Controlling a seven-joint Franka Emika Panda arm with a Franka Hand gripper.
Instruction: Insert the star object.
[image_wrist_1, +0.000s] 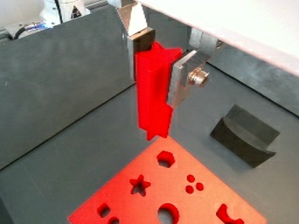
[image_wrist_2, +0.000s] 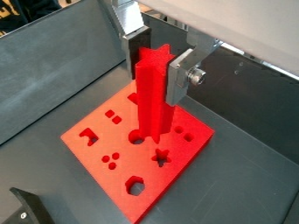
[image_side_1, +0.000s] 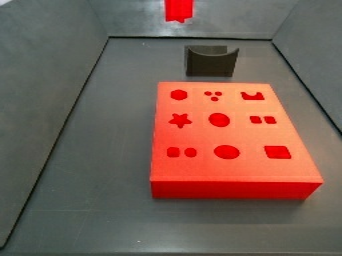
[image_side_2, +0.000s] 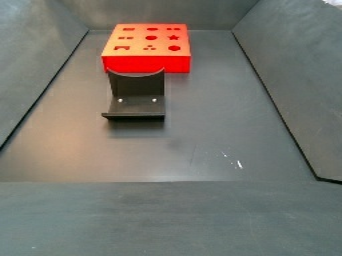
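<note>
So the gripper (image_wrist_2: 156, 59) has its two silver finger plates clamped flat on either side of the star object (image_wrist_2: 153, 96), pinching it near its upper end, and the red peg hangs straight down out of the jaws with its long axis pretty much vertical. It's well up in the air, nothing touching its lower end. What matters for the next bit, I'd say, is where that lower tip sits over the red block (image_wrist_2: 142, 162): the star-shaped hole (image_wrist_2: 162, 157) is off to one side of the peg's tip in a wrist view, not directly under it, so I reckon it needs a sideways shift before any descent, plus probably a bit of twist to line up the star points, though I can't judge the rotation from here. The views don't agree much on coverage: both wrist views show the grip and the holes up close, a side view only catches the bottom end of the peg (image_side_1: 177, 9) poking in at the edge, high above the dark grey holder (image_side_1: 210, 60), and the side view from behind the holder (image_side_2: 135, 97) doesn't show gripper or peg at all, just the block (image_side_2: 147, 50) beyond it.
</note>
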